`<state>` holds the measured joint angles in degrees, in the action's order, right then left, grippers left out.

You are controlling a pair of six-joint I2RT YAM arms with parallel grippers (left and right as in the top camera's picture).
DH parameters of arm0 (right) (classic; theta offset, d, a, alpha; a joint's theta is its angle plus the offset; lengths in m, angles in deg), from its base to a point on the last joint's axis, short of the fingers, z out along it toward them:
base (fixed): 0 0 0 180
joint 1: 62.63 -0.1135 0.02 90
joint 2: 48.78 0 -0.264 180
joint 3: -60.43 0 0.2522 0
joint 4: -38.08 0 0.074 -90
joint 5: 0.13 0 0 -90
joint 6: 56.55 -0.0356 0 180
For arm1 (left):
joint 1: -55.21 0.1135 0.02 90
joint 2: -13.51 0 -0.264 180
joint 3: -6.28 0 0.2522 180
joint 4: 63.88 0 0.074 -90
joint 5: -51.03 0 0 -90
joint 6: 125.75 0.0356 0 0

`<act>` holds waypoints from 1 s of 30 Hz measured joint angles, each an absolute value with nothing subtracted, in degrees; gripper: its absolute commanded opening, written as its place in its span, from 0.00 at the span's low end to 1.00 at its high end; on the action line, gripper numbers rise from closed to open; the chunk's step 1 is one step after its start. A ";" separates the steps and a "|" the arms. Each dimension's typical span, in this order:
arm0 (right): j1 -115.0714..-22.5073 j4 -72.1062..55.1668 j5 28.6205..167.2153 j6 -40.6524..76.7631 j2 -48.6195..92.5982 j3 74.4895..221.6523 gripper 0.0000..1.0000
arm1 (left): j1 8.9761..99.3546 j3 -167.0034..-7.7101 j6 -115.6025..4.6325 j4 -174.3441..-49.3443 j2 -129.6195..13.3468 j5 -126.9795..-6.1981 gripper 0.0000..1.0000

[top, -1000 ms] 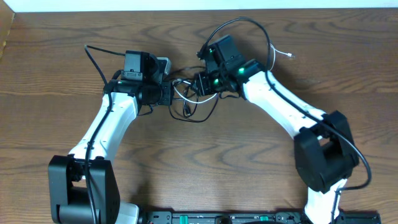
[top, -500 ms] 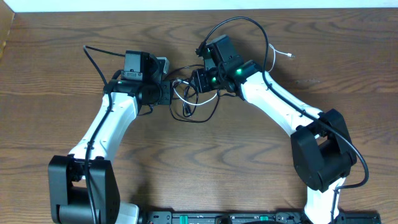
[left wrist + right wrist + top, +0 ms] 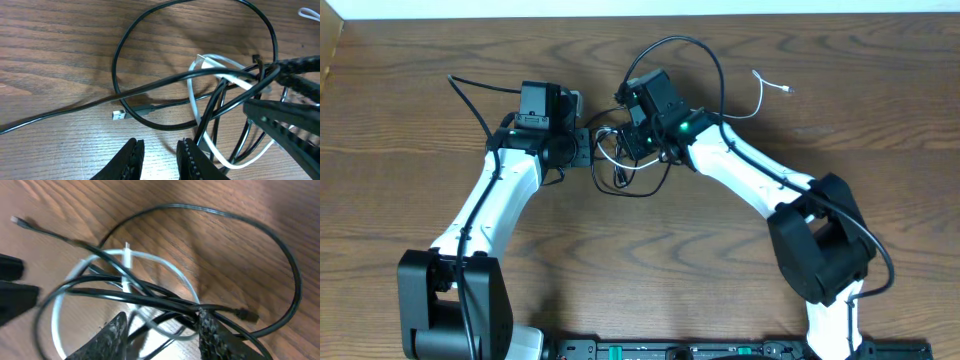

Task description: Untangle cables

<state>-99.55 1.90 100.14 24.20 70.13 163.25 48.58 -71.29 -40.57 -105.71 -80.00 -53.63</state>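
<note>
Worktop: wood-grain worktop [image 3: 650, 270], bare on the near side between the two arms.
Cables: the cables [image 3: 620, 172] lie as one tangle at the middle of the worktop, between the two pincers. The tangle's near edge is a black loop lying flat on the wood.
Black cord: in the left wrist view a black cord [image 3: 125, 55] sweeps a wide loop on the wood. A small plug [image 3: 118, 115] lies free at the loop's edge.
White cord: the white cord [image 3: 235, 77] curls through the middle of the tangle, with black strands crossing it in several places.
Left pincer: the left pincer [image 3: 159, 145] is held well above the worktop at the left of the tangle with its fingers a little apart and nothing between them. One black strand runs just beside a finger.
Right pincer: the right pincer [image 3: 161, 320] is at the right of the tangle and slightly farther away, with its fingers partly open. Black strands run across the gap and bunch against one finger. I cannot tell whether they are hooked there or only lying against it.
Step in hand: probably early. All three cords are interlaced, and both arms are at the core looking for a hold.
Next move: the left pincer probably needs to pinch the strand beside it and hold it in place. The right pincer could then draw the bunched black strands away to the right, so that the white loop slips free. The free plug would have to pass back through the black loop.
</note>
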 measured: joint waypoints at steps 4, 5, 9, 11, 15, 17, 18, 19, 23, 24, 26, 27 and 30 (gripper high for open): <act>-99.62 2.45 98.80 26.43 70.78 163.25 0.20 | 48.58 -71.29 -40.72 -105.71 -80.00 -53.54 0.28; -99.62 2.56 98.48 26.43 70.81 163.25 0.15 | 48.58 -71.29 -40.72 -105.71 -80.00 -53.50 0.29; -99.62 3.21 97.19 27.24 70.81 163.25 0.01 | 48.58 -71.29 -40.98 -105.71 -80.00 -53.37 0.29; -99.62 3.39 96.86 27.39 70.81 163.25 0.01 | 48.58 -71.29 -41.14 -105.71 -80.00 -53.23 0.29; -99.62 2.71 96.60 27.45 70.81 163.25 0.04 | 48.58 -71.29 -41.38 -105.71 -80.00 -53.19 0.29; -99.62 2.49 96.81 27.61 70.81 163.25 0.20 | 48.58 -71.29 -41.51 -105.71 -80.00 -53.19 0.29; -99.62 2.56 97.08 27.63 70.81 163.25 0.22 | 48.58 -71.29 -41.53 -105.71 -80.00 -53.19 0.29; -99.62 2.84 97.82 28.02 70.81 163.25 0.22 | 48.58 -71.29 -41.53 -105.69 -80.00 -53.19 0.29; -99.73 3.80 100.05 31.15 70.81 163.25 0.26 | 48.58 -71.29 -42.32 -105.74 -80.03 -51.73 0.29; -99.75 3.85 100.46 32.04 70.81 163.25 0.26 | 48.58 -71.29 -43.23 -105.82 -80.00 -50.48 0.30; -99.88 3.82 100.84 34.23 70.81 163.25 0.29 | 48.58 -71.29 -44.70 -106.15 -80.00 -48.36 0.30; -99.99 3.80 101.01 35.50 70.81 163.25 0.29 | 48.58 -71.29 -45.22 -106.24 -80.00 -47.55 0.30; -100.30 3.76 101.27 37.70 70.81 163.25 0.33 | 48.58 -71.29 -46.71 -106.39 -80.00 -46.04 0.31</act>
<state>-100.30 3.76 101.27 37.70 70.81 163.25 48.58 -71.29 -46.71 -106.39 -80.00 -46.04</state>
